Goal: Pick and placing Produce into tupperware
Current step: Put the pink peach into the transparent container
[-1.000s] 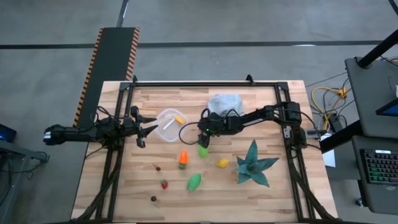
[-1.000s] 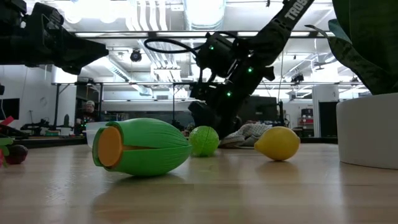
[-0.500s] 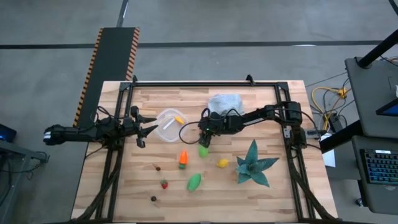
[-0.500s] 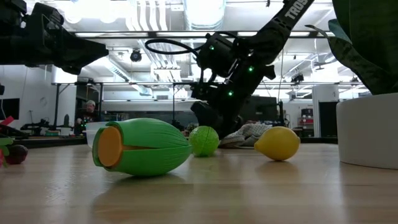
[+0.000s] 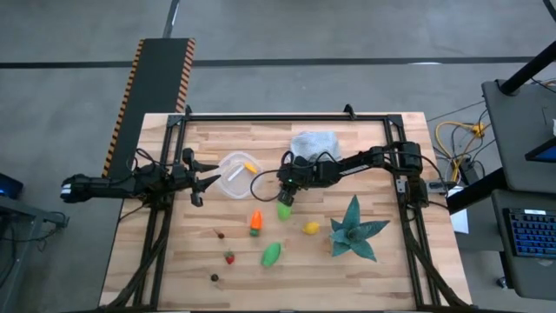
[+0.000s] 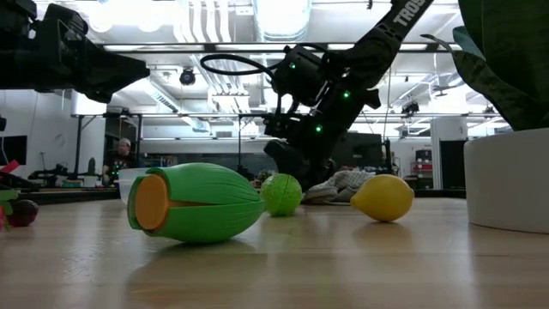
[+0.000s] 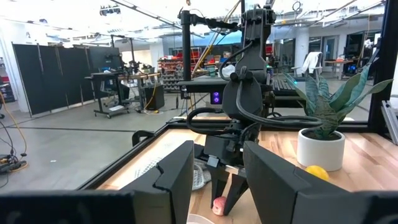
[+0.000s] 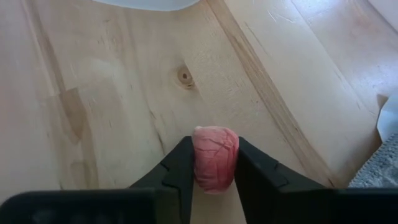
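Right gripper [image 8: 214, 171] clamps a small pink produce piece [image 8: 214, 158] on the table [image 8: 93, 93], near the tupperware [image 5: 235, 174]. Left gripper [image 5: 205, 181] waits left of it, fingers apart, empty.

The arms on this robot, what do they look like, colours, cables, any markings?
Both arms are matte black. The right arm has a black cable looping out near its wrist, small green lights glowing on the body, and white lettering along the upper link. Each hand, left hand and right hand, ends in two flat, angular dark fingers.
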Tool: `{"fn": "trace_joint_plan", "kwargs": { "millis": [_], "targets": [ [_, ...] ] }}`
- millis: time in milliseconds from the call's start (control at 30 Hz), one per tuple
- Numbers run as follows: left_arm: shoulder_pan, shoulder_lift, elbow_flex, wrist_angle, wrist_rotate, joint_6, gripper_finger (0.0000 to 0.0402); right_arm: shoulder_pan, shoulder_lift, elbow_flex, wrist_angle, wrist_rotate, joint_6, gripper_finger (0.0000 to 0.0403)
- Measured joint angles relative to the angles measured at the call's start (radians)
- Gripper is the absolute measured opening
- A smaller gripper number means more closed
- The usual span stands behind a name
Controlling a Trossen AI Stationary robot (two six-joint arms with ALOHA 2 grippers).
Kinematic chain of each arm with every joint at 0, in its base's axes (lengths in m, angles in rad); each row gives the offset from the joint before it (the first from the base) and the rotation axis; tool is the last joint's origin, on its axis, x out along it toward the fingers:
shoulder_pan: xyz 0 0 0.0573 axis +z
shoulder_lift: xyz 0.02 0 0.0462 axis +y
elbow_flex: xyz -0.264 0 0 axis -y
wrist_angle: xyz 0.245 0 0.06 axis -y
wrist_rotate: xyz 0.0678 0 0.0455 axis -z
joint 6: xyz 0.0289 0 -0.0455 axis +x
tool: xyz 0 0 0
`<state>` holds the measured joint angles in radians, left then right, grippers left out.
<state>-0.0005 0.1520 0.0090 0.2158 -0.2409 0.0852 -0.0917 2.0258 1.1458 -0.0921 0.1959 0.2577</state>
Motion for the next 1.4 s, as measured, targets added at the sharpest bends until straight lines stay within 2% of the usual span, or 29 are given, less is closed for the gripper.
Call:
{"fn": "trace_joint_plan", "kwargs": {
  "millis": [233,600,1167,1400],
  "targets": [
    [0.0,0.0,0.0,0.0,0.0,0.0,0.0126,0.0,-0.016,-0.002,-0.006,0.0,0.001,0.0075],
    [0.0,0.0,0.0,0.001,0.0,0.0,0.0126,-0.001,-0.115,0.021,-0.009,-0.001,-0.025,0.0073],
    [0.0,-0.002,0.0,0.002,0.0,0.0,0.0126,0.001,-0.127,0.205,-0.003,-0.02,-0.19,0.0073],
    [0.0,-0.002,0.0,0.002,0.0,0.0,0.0126,-0.003,-0.127,0.238,0.001,-0.02,-0.23,0.0073]
  ]
}}
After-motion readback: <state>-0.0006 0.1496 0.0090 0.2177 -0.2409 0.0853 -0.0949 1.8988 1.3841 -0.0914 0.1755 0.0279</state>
